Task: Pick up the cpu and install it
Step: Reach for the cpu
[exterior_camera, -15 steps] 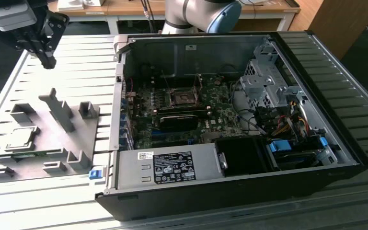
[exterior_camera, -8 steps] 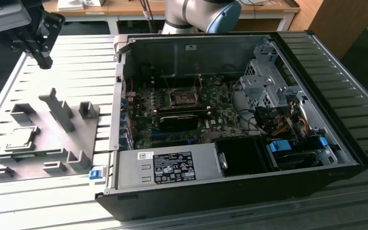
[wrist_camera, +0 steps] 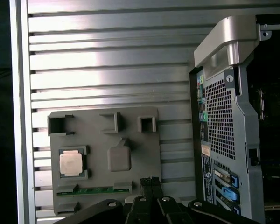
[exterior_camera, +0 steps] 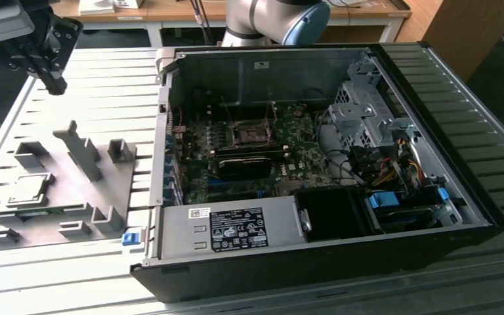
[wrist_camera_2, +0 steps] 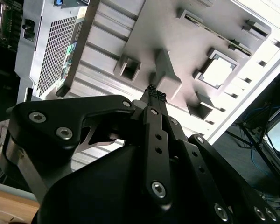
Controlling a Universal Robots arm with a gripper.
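1. Gripper (exterior_camera: 55, 84): at 10 o'clock of the exterior view, hanging above the slatted table (exterior_camera: 103, 79). Upper body cut off by the frame edge. Fingers (wrist_camera_2: 154, 116) closed tip to tip, gripping nothing. In both wrist views its black body hides the fixture's near edge.
2. Fixture (exterior_camera: 63, 200): grey plate w/ raised blocks, at 8 o'clock of the exterior view, flat on the table.
3. cpu (exterior_camera: 29, 190): lies flat in a square pocket of the fixture, silver top up. In the exterior view it sits approx. 6 o'clock from the gripper, well apart and untouched. In the second wrist view glare washes out its surface. A thin green strip (wrist_camera: 93, 190) lies in a slot just beside the pocket.
4. PC case (exterior_camera: 261, 79): open, on its side, from centre to 3 o'clock.
5. Socket (exterior_camera: 254, 134): dark, square, metal-framed, on the motherboard (exterior_camera: 296, 141); approx. 2 o'clock from the cpu, well apart. Interior hard to make out.
6. Arm joint (exterior_camera: 278, 20): at 12 o'clock, cut off by the frame top.
7. Cables (exterior_camera: 392, 164): tangled at 3–4 o'clock, partly hidden by the drive cage (exterior_camera: 357, 108).
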